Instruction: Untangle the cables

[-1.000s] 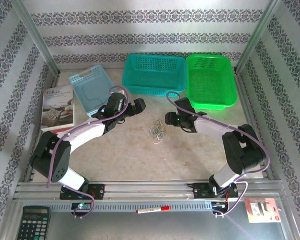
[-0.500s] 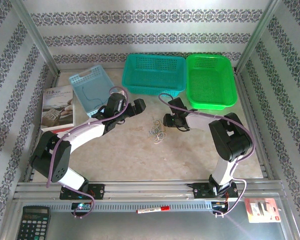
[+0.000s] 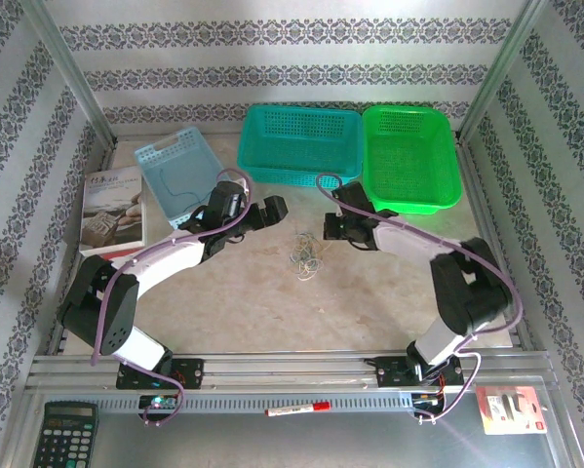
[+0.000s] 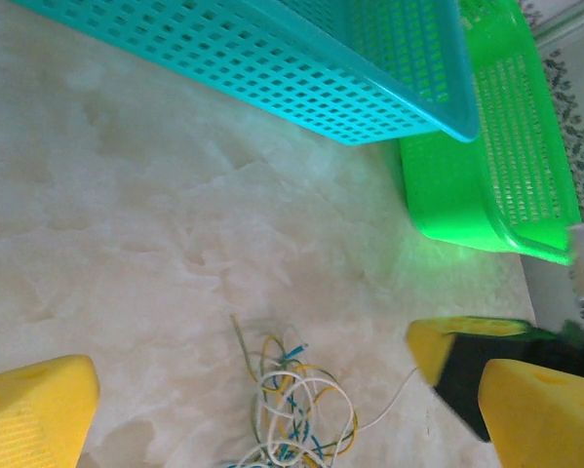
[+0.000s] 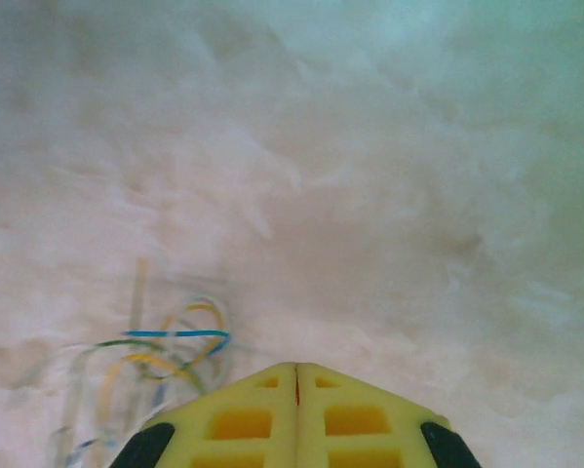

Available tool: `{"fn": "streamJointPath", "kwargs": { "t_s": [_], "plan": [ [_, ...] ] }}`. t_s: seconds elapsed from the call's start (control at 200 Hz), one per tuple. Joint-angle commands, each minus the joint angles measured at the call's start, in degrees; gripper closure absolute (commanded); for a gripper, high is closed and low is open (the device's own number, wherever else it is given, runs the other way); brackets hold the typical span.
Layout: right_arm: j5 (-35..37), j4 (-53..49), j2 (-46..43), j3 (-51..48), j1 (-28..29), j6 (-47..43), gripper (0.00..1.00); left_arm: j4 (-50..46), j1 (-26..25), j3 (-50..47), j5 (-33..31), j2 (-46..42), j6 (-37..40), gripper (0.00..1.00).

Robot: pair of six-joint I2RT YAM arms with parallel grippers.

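- The cables (image 3: 306, 258) lie in a small loopy heap in the middle of the desk (image 3: 272, 302). Blue, white and yellow ones are all mixed up.
- The left tool (image 3: 272, 208) is just left of the heap. Its yellow fingers (image 4: 33, 414) are spread wide and hold nothing.
- The right tool (image 3: 330, 227) is just right of the heap, with its fingers pressed tight together.
- One white strand (image 4: 394, 395) runs from the heap toward the right tool. I cannot tell if it is pinched.
- A teal basket (image 3: 301, 146) and a green basket (image 3: 408, 156) sit side by side at the far end.
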Motion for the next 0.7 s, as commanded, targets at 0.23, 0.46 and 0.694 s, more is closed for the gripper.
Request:
{"fn": "streamJointPath", "kwargs": {
  "t_s": [0.23, 0.46, 0.694],
  "plan": [
    [-5.7, -3.9, -11.6, 6.9, 0.7, 0.3, 1.00, 4.7, -0.5, 1.0, 10.8, 2.1, 6.3, 0.00],
    [-8.6, -4.7, -15.6, 10.5, 1.0, 2.1, 1.00, 6.2, -2.6, -1.8, 8.4, 0.7, 9.7, 0.00],
    [-9.7, -6.7, -17.7, 14.0, 1.4, 1.8, 1.00, 10.3, -3.1, -3.9, 7.3, 0.5, 7.4, 0.00]
  ]
}}
